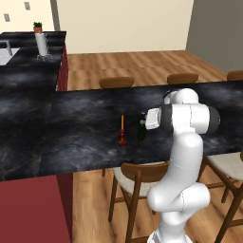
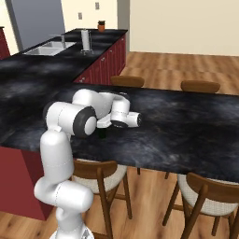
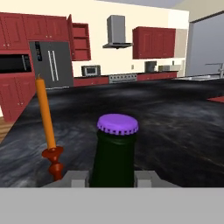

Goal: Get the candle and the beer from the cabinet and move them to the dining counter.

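Beer [image 3: 114,151] between gripper [image 3: 113,178] fingers; candle [image 3: 47,127] beside.

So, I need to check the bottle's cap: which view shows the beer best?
The hand view: the beer stands close and centered, purple cap and dark neck plain, between the gripper's fingers. The left base view shows it small beside the candle, partly behind the arm. In the right base view the arm covers it.

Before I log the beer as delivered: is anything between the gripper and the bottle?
Nothing visible. The gripper has the beer between its fingers, upright on the dining counter, with the candle standing apart beside it.
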Available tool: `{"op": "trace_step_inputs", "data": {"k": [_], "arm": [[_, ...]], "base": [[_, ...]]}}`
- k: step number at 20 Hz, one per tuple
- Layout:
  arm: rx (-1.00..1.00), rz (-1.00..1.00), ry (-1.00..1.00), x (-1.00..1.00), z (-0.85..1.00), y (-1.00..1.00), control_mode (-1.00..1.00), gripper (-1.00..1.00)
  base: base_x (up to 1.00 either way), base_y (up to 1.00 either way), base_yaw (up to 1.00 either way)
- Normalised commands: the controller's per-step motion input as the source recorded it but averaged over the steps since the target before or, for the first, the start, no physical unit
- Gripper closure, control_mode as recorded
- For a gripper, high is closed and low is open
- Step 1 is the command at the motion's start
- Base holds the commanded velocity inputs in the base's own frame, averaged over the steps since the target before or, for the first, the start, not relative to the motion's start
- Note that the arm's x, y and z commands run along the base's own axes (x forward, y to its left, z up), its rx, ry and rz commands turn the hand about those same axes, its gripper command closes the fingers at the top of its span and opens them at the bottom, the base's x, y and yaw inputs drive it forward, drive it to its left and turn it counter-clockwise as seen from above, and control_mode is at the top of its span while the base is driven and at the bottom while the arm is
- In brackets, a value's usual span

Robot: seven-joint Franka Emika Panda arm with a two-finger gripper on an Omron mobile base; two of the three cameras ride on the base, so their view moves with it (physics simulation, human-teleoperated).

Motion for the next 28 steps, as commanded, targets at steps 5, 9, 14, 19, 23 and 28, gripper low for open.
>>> {"op": "trace_step_inputs", "data": {"k": [5, 9, 14, 19, 23, 28], "arm": [[0.0, 0.0, 0.0, 0.0, 0.0, 0.0, -1.0, -1.0], [0.0, 0.0, 0.0, 0.0, 0.0, 0.0, -1.0, -1.0], [0.0, 0.0, 0.0, 0.0, 0.0, 0.0, -1.0, -1.0], [0.0, 0.0, 0.0, 0.0, 0.01, 0.0, -1.0, -1.0], [0.0, 0.0, 0.0, -0.02, 0.15, 0.0, -1.0, -1.0], [0.0, 0.0, 0.0, -0.03, 0.25, -0.01, -1.0, -1.0]], "base": [[0.0, 0.0, 0.0], [0.0, 0.0, 0.0], [0.0, 0.0, 0.0], [0.0, 0.0, 0.0], [0.0, 0.0, 0.0], [0.0, 0.0, 0.0]]}}
